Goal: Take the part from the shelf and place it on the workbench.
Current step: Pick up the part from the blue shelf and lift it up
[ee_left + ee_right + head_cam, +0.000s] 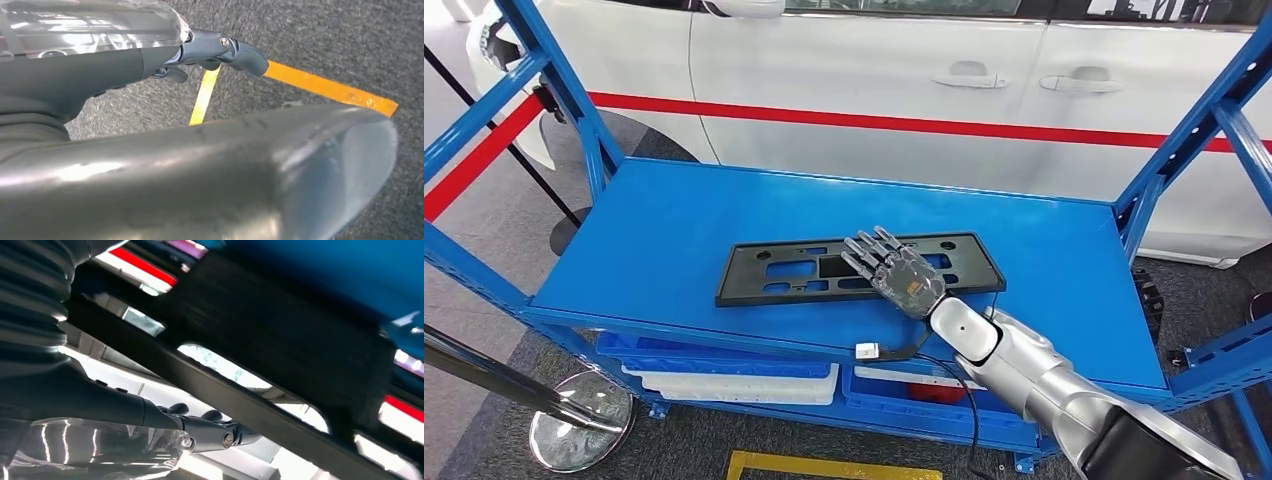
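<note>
The part [784, 270] is a flat black plastic frame with several cut-outs, raised off the blue top level of the shelf [654, 220]. My right hand [894, 268] reaches in from the lower right, palm down, fingers spread over the frame's right half. Whether the thumb is under the near edge cannot be seen. In the right wrist view the black frame [280, 330] passes close in front of my right hand [210, 432], whose thumb is stretched out apart from it. My left hand [215, 50] hangs over grey carpet and holds nothing.
A white car [874, 70] with a red stripe stands right behind the shelf. Blue uprights [574, 110] rise at both ends. Blue and white bins [734, 375] sit on the lower level. A chrome post base [579, 430] stands at lower left. Yellow floor tape [325, 87] marks the carpet.
</note>
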Controlling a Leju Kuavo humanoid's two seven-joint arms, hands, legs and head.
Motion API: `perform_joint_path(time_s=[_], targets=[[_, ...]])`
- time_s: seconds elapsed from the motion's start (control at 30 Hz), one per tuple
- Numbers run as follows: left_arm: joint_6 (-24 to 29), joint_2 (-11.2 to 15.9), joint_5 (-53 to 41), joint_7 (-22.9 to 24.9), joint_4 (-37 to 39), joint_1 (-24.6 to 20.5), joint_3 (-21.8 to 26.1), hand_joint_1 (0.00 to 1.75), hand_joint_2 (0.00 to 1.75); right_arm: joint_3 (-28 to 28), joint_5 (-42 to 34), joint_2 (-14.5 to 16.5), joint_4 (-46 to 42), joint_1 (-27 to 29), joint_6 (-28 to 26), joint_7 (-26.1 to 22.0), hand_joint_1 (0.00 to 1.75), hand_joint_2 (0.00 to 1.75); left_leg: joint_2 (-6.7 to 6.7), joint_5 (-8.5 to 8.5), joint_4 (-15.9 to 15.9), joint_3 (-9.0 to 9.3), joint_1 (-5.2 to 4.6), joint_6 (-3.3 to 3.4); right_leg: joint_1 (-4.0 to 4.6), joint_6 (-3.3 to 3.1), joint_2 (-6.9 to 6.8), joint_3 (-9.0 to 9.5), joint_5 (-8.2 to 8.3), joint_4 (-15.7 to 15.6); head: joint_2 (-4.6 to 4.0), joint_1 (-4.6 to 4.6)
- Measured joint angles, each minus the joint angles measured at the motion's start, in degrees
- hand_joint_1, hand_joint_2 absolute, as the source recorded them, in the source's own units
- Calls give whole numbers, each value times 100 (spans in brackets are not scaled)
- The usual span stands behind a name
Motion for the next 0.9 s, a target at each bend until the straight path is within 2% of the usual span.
perform_joint_path(time_s=[0.03, 0.1, 0.13, 0.17, 0.2, 0.23, 0.27, 0.3, 0.37, 0.4, 0.47, 0.53, 0.57, 0.63, 0.67, 0.7, 0.73, 0.77, 0.83, 0.87, 0.9], targets=[[-2, -2, -1, -1, 1, -6, 0, 0, 0, 2, 25, 38, 52, -18, 58, 43, 0, 175, 3, 35, -38, 24, 21, 34, -1, 21, 25, -43, -94, 115, 0, 0], [-7, -4, -1, -2, 1, -13, 0, 0, 0, 2, 43, 158, 174, -40, 149, 105, 0, 175, 8, 76, -79, 37, 38, 73, -21, 48, 89, -286, -454, 708, 0, 1], [-14, -3, -2, -2, 1, -10, 0, 0, 0, 2, 42, 234, 237, -45, 191, 126, 24, 175, 16, 83, -79, 28, 37, 81, -35, 60, 110, -460, -646, 1112, 0, 0], [-25, -3, -7, -3, 1, -6, 0, 0, 0, -4, 30, 321, 297, -49, 249, 142, 63, 175, 23, 85, -77, 22, 36, 80, -49, 74, 117, -599, -760, 1442, 0, 0], [-40, -3, -13, -5, 1, -1, 0, 0, 0, -15, 13, 409, 354, -56, 323, 152, 105, 175, 32, 86, -73, 20, 37, 77, -64, 85, 118, -654, -765, 1587, 0, 1], [-60, -3, -23, -7, 1, 2, -1, 0, 0, -32, -10, 507, 415, -71, 420, 156, 147, 175, 41, 87, -66, 21, 38, 71, -77, 91, 116, -605, -666, 1514, 0, 1], [-82, -3, -36, -9, 1, 1, -4, 0, 0, -52, -38, 604, 472, -93, 528, 145, 166, 175, 50, 85, -55, 23, 40, 59, -88, 88, 109, -448, -486, 1219, 0, 1], [-103, -3, -47, -10, 1, -2, -11, 0, 0, -74, -66, 694, 521, -119, 619, 128, 170, 175, 58, 81, -37, 23, 41, 42, -94, 75, 85, -226, -297, 796, 0, 1], [-134, -2, -61, -11, 1, -8, -30, 0, 0, -123, -116, 869, 608, -164, 753, 79, 174, 175, 73, 63, 10, -2, 22, -21, -70, 34, 35, 98, -99, 128, 0, 0], [-142, 1, -63, -11, 1, -9, -38, 0, 0, -147, -132, 937, 642, -173, 787, 60, 175, 175, 82, 61, 23, -17, 14, -60, -54, 10, 25, 155, -83, -14, 0, 0], [-148, 6, -66, -10, 1, -10, -45, 0, 0, -178, -163, 1023, 698, -173, 828, 20, 175, 175, 97, 76, 18, -35, 20, -137, -32, -50, 51, 140, -68, -48, 0, -1], [-153, 16, -67, -6, 1, -13, -56, 0, 0, -192, -203, 1047, 731, -169, 856, -26, 175, 175, 103, -16, 137, -87, 42, -205, -45, -117, 42, 135, -28, -75, 0, -1], [-157, 20, -68, -4, 1, -15, -68, 0, 0, -196, -220, 1047, 739, -164, 865, -49, 175, 175, 103, -162, 350, -183, 50, -237, -58, -145, 30, 130, -11, -89, 0, -1], [-172, 26, -68, -3, 1, -11, -92, 0, 0, -207, -247, 1047, 754, -147, 872, -87, 175, 175, 104, -579, 1109, -528, 62, -296, -57, -169, 10, 107, -1, -91, 0, -1], [-181, 29, -66, -5, 1, -3, -99, 0, 0, -212, -252, 1047, 761, -139, 873, -106, 175, 175, 105, -733, 1484, -698, 67, -315, -52, -173, 6, 99, 0, -90, 0, -1], [-192, 32, -62, -9, 1, 5, -101, 0, 0, -219, -258, 1047, 766, -135, 873, -123, 175, 175, 105, -785, 1701, -794, 68, -324, -48, -173, 7, 95, -1, -89, 0, -1], [-205, 37, -57, -15, 1, 12, -101, 0, 0, -227, -265, 1047, 767, -134, 873, -139, 175, 175, 105, -715, 1679, -774, 68, -324, -47, -173, 12, 98, -1, -89, 0, -1], [-216, 42, -53, -23, 1, 15, -102, 0, 0, -234, -270, 1047, 768, -134, 873, -151, 175, 175, 104, -551, 1427, -645, 68, -316, -47, -170, 20, 106, -3, -88, 0, -1], [-234, 52, -48, -35, 1, 11, -104, 0, 0, -244, -277, 1047, 769, -135, 874, -165, 175, 175, 67, -171, 574, -224, 62, -275, -38, -143, 43, 123, -14, -81, 0, -1], [-237, 54, -47, -38, 0, 9, -105, 0, 0, -246, -279, 1046, 769, -136, 873, -167, 175, 175, 50, -60, 252, -78, 53, -239, -29, -117, 61, 126, -18, -77, 0, -1], [-239, 56, -47, -39, 1, 10, -106, 0, 0, -249, -280, 1046, 769, -137, 873, -167, 175, 175, 35, -17, 71, -1, 40, -199, -22, -86, 76, 126, -19, -75, 0, -1]])
